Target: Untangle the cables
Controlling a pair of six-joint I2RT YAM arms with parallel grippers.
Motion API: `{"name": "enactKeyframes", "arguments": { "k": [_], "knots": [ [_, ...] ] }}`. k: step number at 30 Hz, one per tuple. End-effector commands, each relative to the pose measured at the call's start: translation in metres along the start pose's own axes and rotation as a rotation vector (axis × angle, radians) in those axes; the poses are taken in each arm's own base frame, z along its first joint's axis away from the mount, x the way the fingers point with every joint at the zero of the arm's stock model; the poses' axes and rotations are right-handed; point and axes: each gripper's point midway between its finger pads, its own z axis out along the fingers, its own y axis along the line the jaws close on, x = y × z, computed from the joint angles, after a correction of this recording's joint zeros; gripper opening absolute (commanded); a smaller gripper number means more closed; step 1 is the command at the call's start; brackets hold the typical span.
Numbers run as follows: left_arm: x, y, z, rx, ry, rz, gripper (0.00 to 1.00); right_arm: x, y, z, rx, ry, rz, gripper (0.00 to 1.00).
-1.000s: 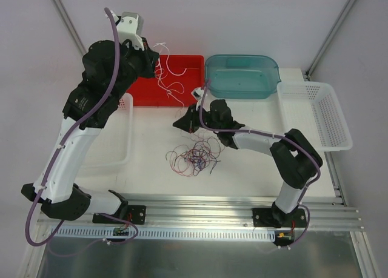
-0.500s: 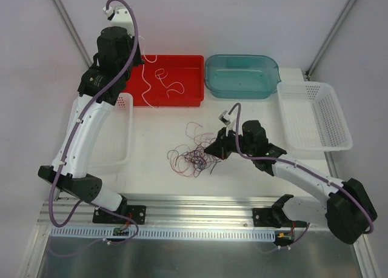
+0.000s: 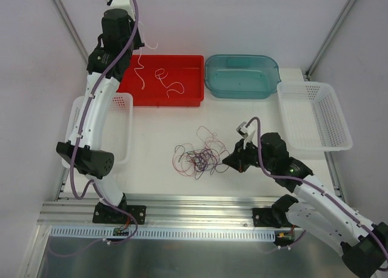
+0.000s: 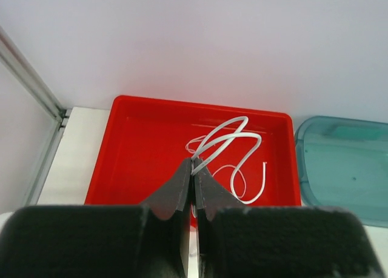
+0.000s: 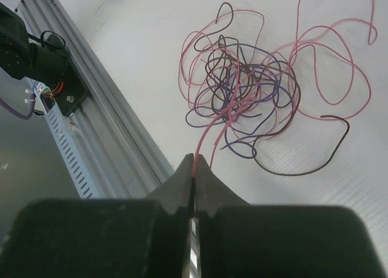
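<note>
Drawn nearward, right gripper [image 5: 194, 160] pinches pink cable [image 5: 208, 135], seen only from its wrist.

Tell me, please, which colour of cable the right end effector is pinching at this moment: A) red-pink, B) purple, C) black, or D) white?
A: in the right wrist view the right end effector is shut on a red-pink cable that runs up from its tips into the tangle of cables on the table.
</note>
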Motion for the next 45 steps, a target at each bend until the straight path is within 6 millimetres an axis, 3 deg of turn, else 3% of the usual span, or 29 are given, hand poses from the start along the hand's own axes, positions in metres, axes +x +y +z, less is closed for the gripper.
{"name": "enactKeyframes", "arguments": {
  "k": [1, 3, 4, 6, 7, 9, 12, 15, 16, 17, 20, 23, 24, 25, 26, 27, 28, 29, 30, 31, 32, 34, 35, 37, 38, 39, 42, 45],
  "knots": [
    [-0.014, -0.009, 0.024, 0.052, -0.042, -0.068, 0.0, -0.009, 0.0, -0.009, 0.028, -0.016, -0.017, 0.01],
    [-0.017, -0.011, 0.035, 0.061, -0.055, -0.082, 0.0, -0.008, 0.0, -0.011, 0.032, -0.017, -0.013, 0.01],
    [-0.006, -0.013, 0.051, 0.07, -0.032, -0.087, 0.0, -0.009, 0.0, -0.012, 0.033, -0.02, -0.011, 0.01],
    [-0.008, -0.016, 0.063, 0.087, -0.048, -0.108, 0.0, -0.007, 0.001, -0.012, 0.03, -0.012, -0.003, 0.01],
    [0.003, -0.019, 0.078, 0.091, -0.03, -0.121, 0.0, -0.007, 0.001, -0.012, 0.03, -0.014, -0.002, 0.01],
    [0.007, -0.023, 0.093, 0.112, -0.04, -0.141, 0.0, -0.005, 0.0, -0.011, 0.033, -0.009, 0.002, 0.01],
    [0.03, -0.032, 0.119, 0.145, -0.013, -0.172, 0.0, -0.004, -0.001, -0.011, 0.04, 0.0, 0.002, 0.01],
    [0.065, -0.039, 0.145, 0.179, 0.054, -0.214, 0.02, -0.004, -0.003, -0.01, 0.047, 0.002, 0.003, 0.01],
    [0.084, -0.041, 0.156, 0.18, 0.09, -0.226, 0.09, -0.003, -0.003, -0.009, 0.048, 0.005, 0.004, 0.01],
    [0.091, -0.042, 0.159, 0.188, 0.107, -0.233, 0.24, -0.003, -0.004, -0.008, 0.052, 0.008, 0.006, 0.01],
    [0.123, -0.04, 0.161, 0.191, 0.184, -0.242, 0.5, -0.003, -0.006, -0.008, 0.057, 0.01, 0.009, 0.01],
    [0.115, -0.044, 0.14, 0.238, 0.194, -0.242, 0.64, -0.005, -0.012, -0.009, 0.099, 0.006, 0.011, 0.01],
    [0.129, -0.044, 0.134, 0.244, 0.231, -0.241, 0.73, -0.007, -0.019, -0.01, 0.14, 0.002, 0.016, 0.01],
    [0.113, -0.045, 0.118, 0.266, 0.213, -0.25, 0.78, -0.007, -0.023, -0.011, 0.167, 0.002, 0.02, 0.01],
    [0.131, -0.048, 0.108, 0.291, 0.266, -0.257, 0.83, -0.006, -0.028, -0.012, 0.2, 0.013, 0.03, 0.01],
    [0.134, -0.05, 0.098, 0.309, 0.282, -0.264, 0.89, -0.011, -0.038, -0.015, 0.268, 0.0, 0.033, 0.01],
    [0.12, -0.052, 0.077, 0.335, 0.267, -0.284, 0.92, -0.012, -0.044, -0.017, 0.306, -0.003, 0.038, 0.01],
    [0.147, -0.056, 0.065, 0.365, 0.341, -0.295, 0.94, -0.011, -0.049, -0.021, 0.347, 0.003, 0.047, 0.01],
    [0.152, -0.059, 0.053, 0.385, 0.363, -0.307, 0.97, -0.015, -0.061, -0.028, 0.427, -0.012, 0.045, 0.01],
    [0.143, -0.062, 0.031, 0.415, 0.357, -0.323, 0.99, -0.025, -0.065, -0.035, 0.474, -0.046, 0.067, 0.01],
    [0.175, -0.071, 0.015, 0.439, 0.437, -0.322, 0.99, -0.025, -0.075, -0.043, 0.546, -0.048, 0.071, 0.01],
    [0.178, -0.081, -0.018, 0.485, 0.451, -0.321, 0.99, -0.031, -0.082, -0.053, 0.613, -0.059, 0.077, 0.01],
    [0.209, -0.091, -0.035, 0.504, 0.522, -0.304, 0.99, -0.028, -0.087, -0.057, 0.644, -0.034, 0.081, 0.01],
    [0.219, -0.105, -0.066, 0.547, 0.54, -0.278, 0.99, -0.026, -0.094, -0.062, 0.697, -0.009, 0.098, 0.01],
    [0.243, -0.108, -0.078, 0.544, 0.59, -0.262, 0.99, -0.023, -0.098, -0.061, 0.718, 0.008, 0.109, 0.01],
    [0.249, -0.126, -0.1, 0.596, 0.604, -0.232, 0.99, -0.022, -0.104, -0.064, 0.752, 0.008, 0.12, 0.01],
    [0.286, -0.15, -0.135, 0.64, 0.69, -0.186, 0.99, -0.015, -0.119, -0.069, 0.834, 0.0, 0.195, 0.01],
    [0.323, -0.16, -0.152, 0.624, 0.773, -0.147, 0.99, -0.004, -0.128, -0.053, 0.819, 0.027, 0.252, 0.02]
  ]
}}
